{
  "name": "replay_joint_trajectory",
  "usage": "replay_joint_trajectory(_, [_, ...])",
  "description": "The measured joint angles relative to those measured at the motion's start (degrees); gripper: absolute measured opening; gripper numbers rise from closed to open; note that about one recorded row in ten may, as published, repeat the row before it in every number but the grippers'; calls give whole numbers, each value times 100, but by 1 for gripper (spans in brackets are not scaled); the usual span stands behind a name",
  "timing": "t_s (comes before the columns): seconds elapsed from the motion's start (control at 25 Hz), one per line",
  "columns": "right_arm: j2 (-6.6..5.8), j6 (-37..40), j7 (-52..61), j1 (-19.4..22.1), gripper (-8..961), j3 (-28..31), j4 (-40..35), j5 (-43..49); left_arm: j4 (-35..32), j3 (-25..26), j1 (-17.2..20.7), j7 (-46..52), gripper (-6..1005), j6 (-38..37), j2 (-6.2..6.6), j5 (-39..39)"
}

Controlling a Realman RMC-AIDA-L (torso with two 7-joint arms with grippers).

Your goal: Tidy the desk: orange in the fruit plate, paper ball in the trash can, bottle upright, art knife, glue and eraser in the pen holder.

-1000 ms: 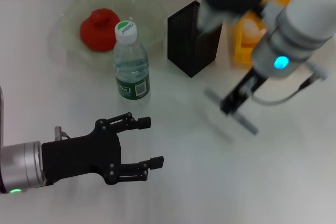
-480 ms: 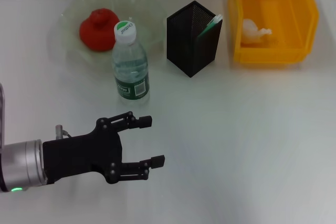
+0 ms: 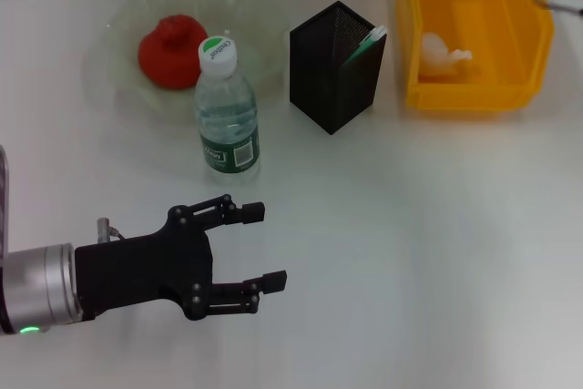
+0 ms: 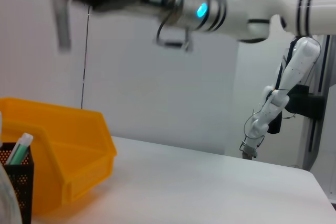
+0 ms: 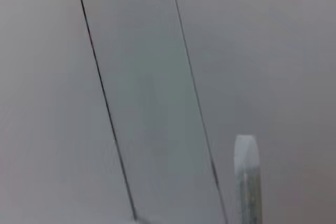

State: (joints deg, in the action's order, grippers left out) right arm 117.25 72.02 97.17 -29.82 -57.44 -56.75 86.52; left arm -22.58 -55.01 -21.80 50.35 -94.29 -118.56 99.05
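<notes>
The white desk [image 3: 437, 252] is nearly tidy: behind the pen holder [image 3: 332, 66] rises a plain pale wall [image 4: 157, 77]. Left of the holder, the fruit plate [image 3: 118, 34] carries the orange [image 3: 170, 50]; right of it, the trash can [image 3: 474, 43] holds the paper ball [image 3: 442, 54]. The bottle [image 3: 226, 107] stands upright just left of the holder, a green-tipped item poking from its top. Remaining work appears to be stowing the slim item still in the right gripper. The left gripper [image 3: 260, 248], well in front of the holder, hangs released; the right gripper is closed on the item.

Right end effector [image 4: 63, 19] blurred; trash can [image 3: 528, 43] cut off at head-view top.
</notes>
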Motion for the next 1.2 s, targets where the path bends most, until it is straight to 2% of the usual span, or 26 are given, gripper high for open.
replay_joint_trajectory(0.12, [-142,-46,-100,-462,124,-6,987,409,0,0,1,0,842,-1,0,0])
replay_joint_trajectory(0.24, [-131,-137,-178,-563,124,-20,1192,623,0,-3,6,0,842,-1,0,0])
replay_joint_trajectory(0.32, [-76,-389,-291,-650,124,-50,1319,899,0,-50,7,0,842,15,0,0])
replay_joint_trajectory(0.6, [-27,-671,-422,-811,123,-53,1516,1027,0,-81,5,0,842,25,0,0])
replay_joint_trajectory(0.68, [40,-735,-578,-814,123,-3,1507,988,0,-81,9,0,842,25,0,0])
replay_joint_trajectory(0.72, [133,-764,-826,-806,122,57,1492,883,0,-80,12,0,842,25,0,0])
replay_joint_trajectory(0.8, [167,-791,-966,-801,122,74,1496,799,0,-80,12,0,842,25,0,0])
replay_joint_trajectory(1.2, [211,-1354,-2456,-1227,121,34,2712,-346,7,-88,3,0,842,39,0,0])
